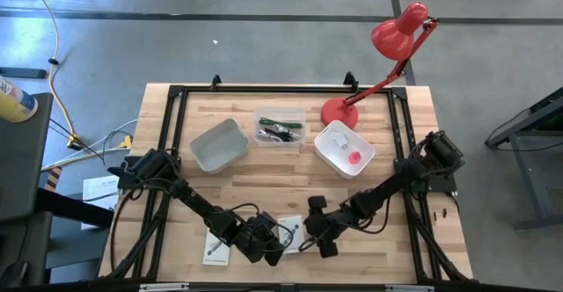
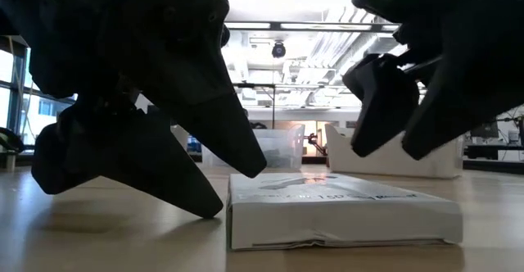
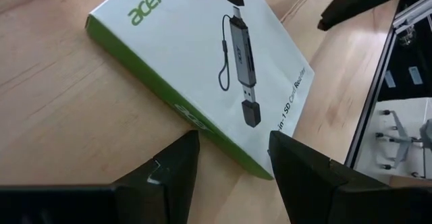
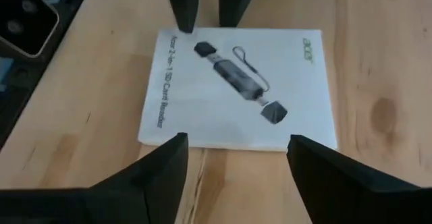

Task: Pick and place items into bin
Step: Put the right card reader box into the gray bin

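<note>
white card reader box [image 4: 237, 89] lies flat on the wooden desk [image 1: 281, 173] at six o'clock, left end effector [image 1: 274, 250] and right end effector [image 1: 310, 239] both released, flanking it for a pickup.

Two dark arms, chunky black jointed links with black cables looped along them. Left gripper [image 3: 229, 163] and right gripper [image 4: 233, 166]: matte black wedge-shaped fingers tapering to blunt tips. No markings readable.
</note>
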Available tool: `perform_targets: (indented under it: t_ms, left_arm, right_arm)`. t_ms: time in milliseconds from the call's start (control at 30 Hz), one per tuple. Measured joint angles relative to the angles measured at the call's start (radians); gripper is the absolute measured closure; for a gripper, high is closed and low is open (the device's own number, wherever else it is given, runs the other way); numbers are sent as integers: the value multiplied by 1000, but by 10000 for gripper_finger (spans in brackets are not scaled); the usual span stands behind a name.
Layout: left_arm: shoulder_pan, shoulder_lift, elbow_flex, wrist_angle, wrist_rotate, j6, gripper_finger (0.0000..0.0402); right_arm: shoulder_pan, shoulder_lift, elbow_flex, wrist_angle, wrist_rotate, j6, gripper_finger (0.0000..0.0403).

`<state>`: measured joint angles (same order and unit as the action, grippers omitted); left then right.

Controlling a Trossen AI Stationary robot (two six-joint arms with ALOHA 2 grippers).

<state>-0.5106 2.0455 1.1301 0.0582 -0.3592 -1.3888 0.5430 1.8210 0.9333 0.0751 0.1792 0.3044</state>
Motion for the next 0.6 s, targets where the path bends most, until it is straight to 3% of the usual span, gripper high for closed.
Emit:
perform_targets:
  t_ms: [600]
  left_arm:
    - [0,1,-1,13,-3,-3,229]
  right_arm:
    - [-10,46,0,65,-47,9,153]
